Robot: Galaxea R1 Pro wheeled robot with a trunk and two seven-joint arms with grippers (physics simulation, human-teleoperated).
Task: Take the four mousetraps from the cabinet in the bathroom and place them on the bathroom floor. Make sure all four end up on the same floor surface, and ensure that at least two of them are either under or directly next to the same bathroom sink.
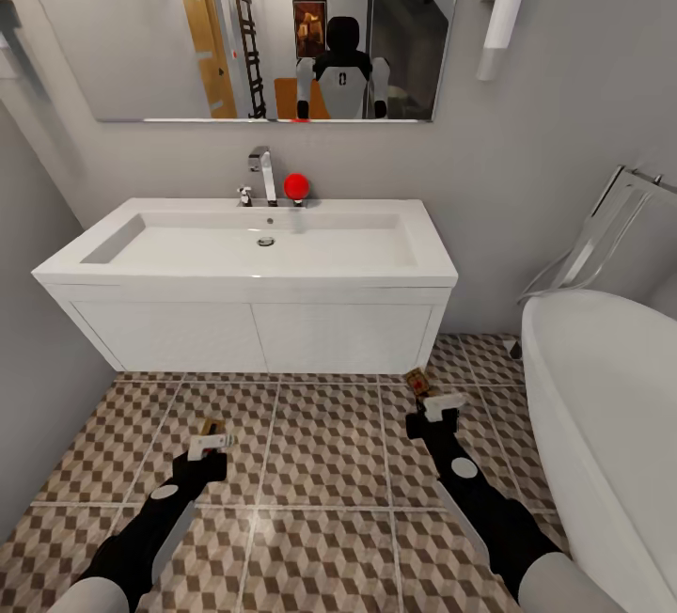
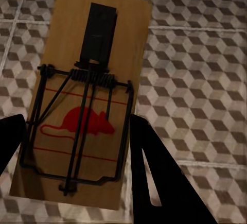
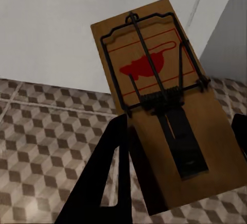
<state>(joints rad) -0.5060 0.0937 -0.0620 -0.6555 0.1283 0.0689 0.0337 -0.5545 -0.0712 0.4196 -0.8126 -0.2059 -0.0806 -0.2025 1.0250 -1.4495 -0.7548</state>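
Observation:
My left gripper [image 1: 211, 445] is shut on a mousetrap [image 1: 212, 426], held low over the bathroom floor [image 1: 320, 463] in front of the bathroom sink [image 1: 244, 276]. In the left wrist view this tan mousetrap [image 2: 87, 105], with dark wire and a red mouse mark, sits between the black fingers [image 2: 154, 177] of the left gripper [image 2: 77, 123]. My right gripper [image 1: 438, 409] is shut on a second mousetrap [image 1: 417, 381] near the sink's right end. In the right wrist view that mousetrap [image 3: 159, 100] tilts up between the right gripper's [image 3: 180, 121] fingers [image 3: 110, 172]. The cabinet is in view.
A white oval bathtub [image 1: 602, 406] stands close on the right, beside my right arm. A grey wall closes the left side. Above the sink hang a chrome tap [image 1: 263, 173], a red ball [image 1: 297, 184] and a mirror [image 1: 141, 30] showing my reflection. Open tiled floor lies below the vanity.

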